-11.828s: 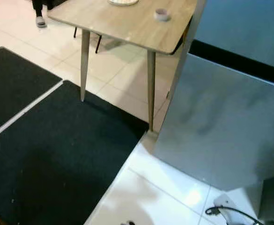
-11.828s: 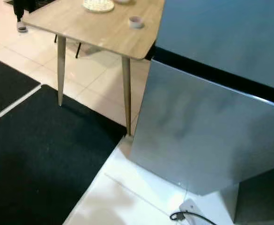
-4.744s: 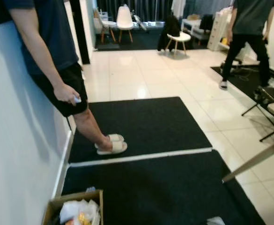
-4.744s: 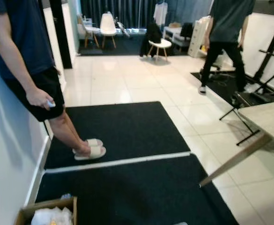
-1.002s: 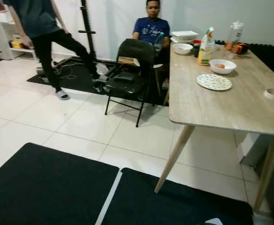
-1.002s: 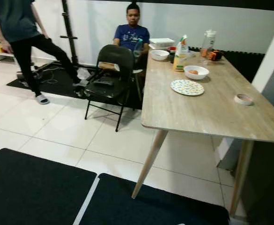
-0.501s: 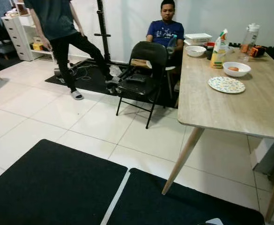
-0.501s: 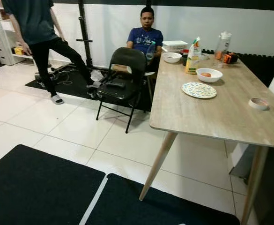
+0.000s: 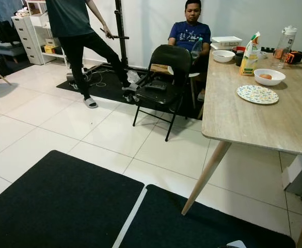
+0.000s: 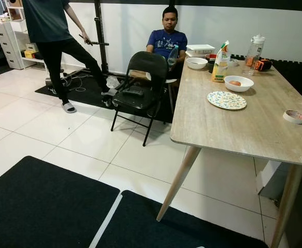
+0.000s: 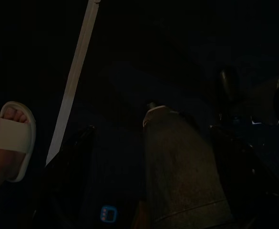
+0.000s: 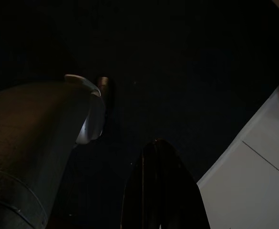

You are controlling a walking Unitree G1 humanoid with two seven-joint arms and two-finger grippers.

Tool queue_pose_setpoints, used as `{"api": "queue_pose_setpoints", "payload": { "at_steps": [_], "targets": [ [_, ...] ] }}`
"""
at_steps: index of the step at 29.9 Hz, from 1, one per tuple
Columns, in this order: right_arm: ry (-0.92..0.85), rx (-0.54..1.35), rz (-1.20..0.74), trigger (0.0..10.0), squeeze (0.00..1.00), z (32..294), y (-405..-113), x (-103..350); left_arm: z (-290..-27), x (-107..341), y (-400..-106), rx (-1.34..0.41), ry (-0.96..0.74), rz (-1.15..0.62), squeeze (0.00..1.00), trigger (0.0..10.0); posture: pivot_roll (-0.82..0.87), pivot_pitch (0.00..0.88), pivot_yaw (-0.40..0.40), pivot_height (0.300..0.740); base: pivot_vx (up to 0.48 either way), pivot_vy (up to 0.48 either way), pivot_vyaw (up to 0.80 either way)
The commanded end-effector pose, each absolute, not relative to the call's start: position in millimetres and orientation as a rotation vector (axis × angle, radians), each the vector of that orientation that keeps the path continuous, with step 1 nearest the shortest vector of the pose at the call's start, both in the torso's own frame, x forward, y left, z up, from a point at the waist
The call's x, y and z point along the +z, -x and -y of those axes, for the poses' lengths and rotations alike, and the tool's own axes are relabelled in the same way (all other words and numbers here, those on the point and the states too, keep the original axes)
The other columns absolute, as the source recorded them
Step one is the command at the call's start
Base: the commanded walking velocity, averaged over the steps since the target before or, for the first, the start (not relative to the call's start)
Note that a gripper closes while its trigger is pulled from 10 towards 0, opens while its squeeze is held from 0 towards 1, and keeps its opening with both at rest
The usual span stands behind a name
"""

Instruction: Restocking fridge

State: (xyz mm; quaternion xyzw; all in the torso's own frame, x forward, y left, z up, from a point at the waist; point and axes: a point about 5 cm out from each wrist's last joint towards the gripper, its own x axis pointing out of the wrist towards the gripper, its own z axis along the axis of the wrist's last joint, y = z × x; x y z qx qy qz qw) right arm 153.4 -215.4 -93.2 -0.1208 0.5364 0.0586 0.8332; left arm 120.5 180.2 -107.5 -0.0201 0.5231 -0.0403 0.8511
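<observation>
Two arms hang idle at our sides because we are standing still, not handling: the right gripper [image 12: 160,191] points down at a black mat [image 10: 42,206] with its fingers seemingly pressed together on nothing, while the left gripper [image 11: 151,143] sits in such shade that we cannot tell its state; a sandalled foot [image 11: 10,133] shows beside it

We judge the stock for the fridge to be on the wooden table [image 10: 233,129] at our 2 o'clock. At its far end, toward 1 o'clock, stand a yellow-and-green carton [image 10: 221,55], upright with a folded top, a clear jug [image 10: 252,50] and a white bowl [image 10: 196,63]. Nearer us sit a bowl holding something orange [image 10: 238,83] and a speckled plate [image 10: 226,100]

At 12 o'clock a folding chair [image 10: 140,88] stands by the table, a seated person [image 10: 166,39] behind it, so we would approach by the near corner
</observation>
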Motion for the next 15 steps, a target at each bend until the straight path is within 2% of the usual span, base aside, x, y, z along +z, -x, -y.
{"api": "queue_pose_setpoints", "payload": {
  "at_steps": [1, 15],
  "targets": [
    [0.249, 0.119, -1.138, 10.0, 0.0, 217.3, -153.1, -93.0, -179.0, -109.4, -115.6, -0.095, 0.032, -1.126, 0.0, 10.0, -0.07, 0.0, 0.008, 0.74, 0.0, 0.0, 0.0],
    [0.247, 0.119, -1.14, 10.0, 0.0, 217.0, -152.9, -93.1, -178.2, -109.3, -116.1, -0.096, 0.035, -1.126, 0.0, 10.0, -0.07, 0.0, 0.008, 0.74, 0.0, 0.0, 0.0]
  ]
}}
